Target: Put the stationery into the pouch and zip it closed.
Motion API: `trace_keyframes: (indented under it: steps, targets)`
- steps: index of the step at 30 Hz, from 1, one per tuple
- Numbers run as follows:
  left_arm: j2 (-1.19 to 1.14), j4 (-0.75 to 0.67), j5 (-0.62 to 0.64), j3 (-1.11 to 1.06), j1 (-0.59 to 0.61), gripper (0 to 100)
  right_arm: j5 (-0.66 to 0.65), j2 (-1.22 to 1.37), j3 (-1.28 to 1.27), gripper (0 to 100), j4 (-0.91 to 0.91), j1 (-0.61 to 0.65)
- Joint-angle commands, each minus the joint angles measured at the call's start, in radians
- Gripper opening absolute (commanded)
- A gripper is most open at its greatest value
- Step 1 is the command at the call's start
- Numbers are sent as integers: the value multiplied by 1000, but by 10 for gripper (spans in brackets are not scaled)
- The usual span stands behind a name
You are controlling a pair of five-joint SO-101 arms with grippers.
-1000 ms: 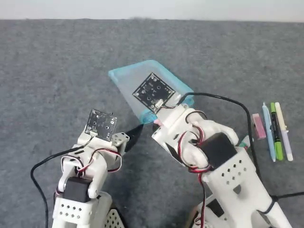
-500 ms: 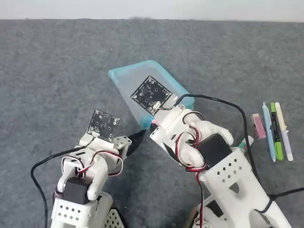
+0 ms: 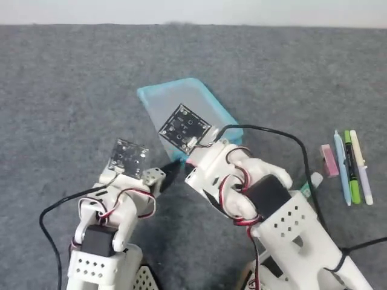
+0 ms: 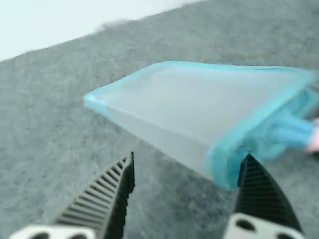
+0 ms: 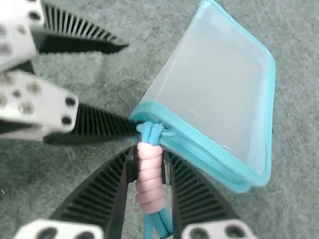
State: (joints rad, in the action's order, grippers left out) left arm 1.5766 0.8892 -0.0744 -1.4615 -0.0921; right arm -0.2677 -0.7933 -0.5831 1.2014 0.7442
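The right hand (image 5: pixel 149 167) is clamped narrowly on the pink zip pull (image 5: pixel 149 181) at one corner of the pale blue pouch (image 5: pixel 219 94). The pouch lies flat on the grey worktop (image 3: pixel 72 90). Its zip edge is nearest this hand, its closed end points away from both hands, and its length runs slantwise ahead of them. The left hand (image 4: pixel 188 169) stands wide and holds nothing, one finger just beside that same corner. The pens (image 3: pixel 351 169) lie well apart, outboard of the right hand.

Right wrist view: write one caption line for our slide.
Right pincer clamps the pink zipper pull of the teal pouch while the open left pincer sits beside its corner.
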Motion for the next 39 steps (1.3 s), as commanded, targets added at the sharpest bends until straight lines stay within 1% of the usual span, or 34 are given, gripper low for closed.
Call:
trace_keyframes:
  steps: [1,5,15,18,21,24,30,34,39]
  targets:
    - [9,-66,17,12,87,320,6,-88,-9,6,-22,7]
    - [9,-68,17,12,92,320,3,-140,-49,6,-16,-4]
    - [9,-66,17,10,98,320,-60,-143,-144,6,-24,-173]
    - [9,-66,17,8,98,320,-64,-145,-187,6,-53,-216]
    - [9,-66,17,8,98,320,-66,-143,-226,6,-93,-246]
    - [9,-66,17,8,98,320,-66,-143,-232,6,-91,-260]
    - [9,-66,17,8,98,320,-48,-153,-147,6,-45,-236]
    - [9,-68,17,8,98,320,-12,-143,-63,6,1,-142]
    - [9,-72,21,4,98,320,-54,-154,2,6,84,-22]
